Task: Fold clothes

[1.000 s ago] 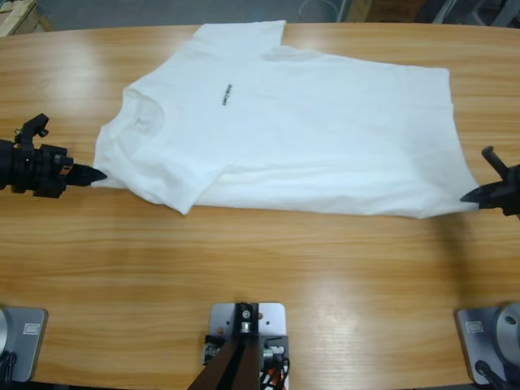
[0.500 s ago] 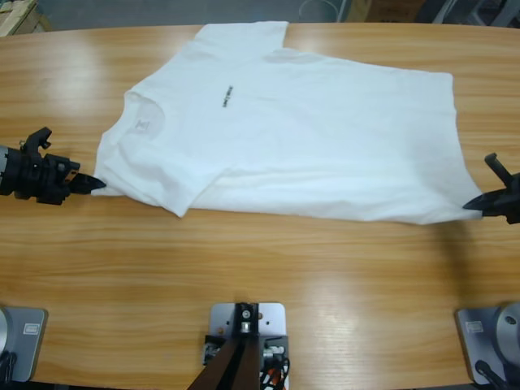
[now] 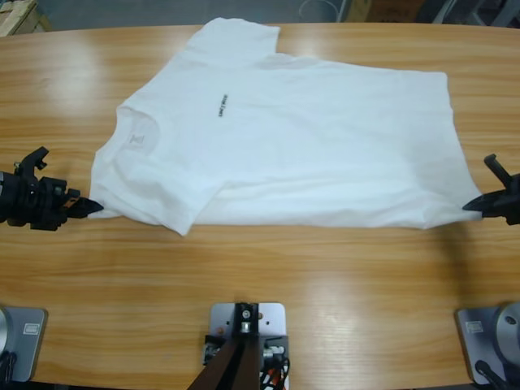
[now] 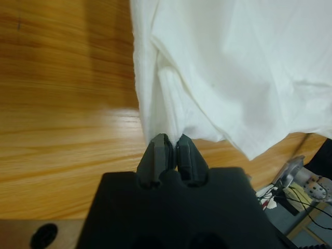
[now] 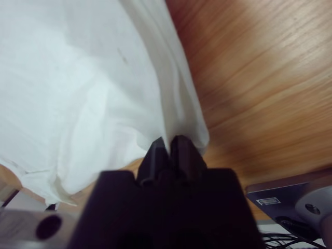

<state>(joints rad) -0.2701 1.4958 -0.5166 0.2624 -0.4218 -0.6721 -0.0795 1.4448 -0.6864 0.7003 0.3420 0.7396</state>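
The clothes are one white T-shirt spread flat across the table, neck to the left and hem to the right, with tiny dark text on the chest. On the far left my left gripper is shut on the shirt's near shoulder corner. On the far right my right gripper is shut on the near hem corner. In both wrist views the black jaws are pressed together with white fabric pinched between their tips.
The long wooden table shows bare wood in front of the shirt. A folded sleeve lies over the shirt's near left part. The table runs out of the picture beyond both grippers.
The shirt has slid towards the near edge and slightly left. Both grippers moved nearer with their corners still held, the left one more.
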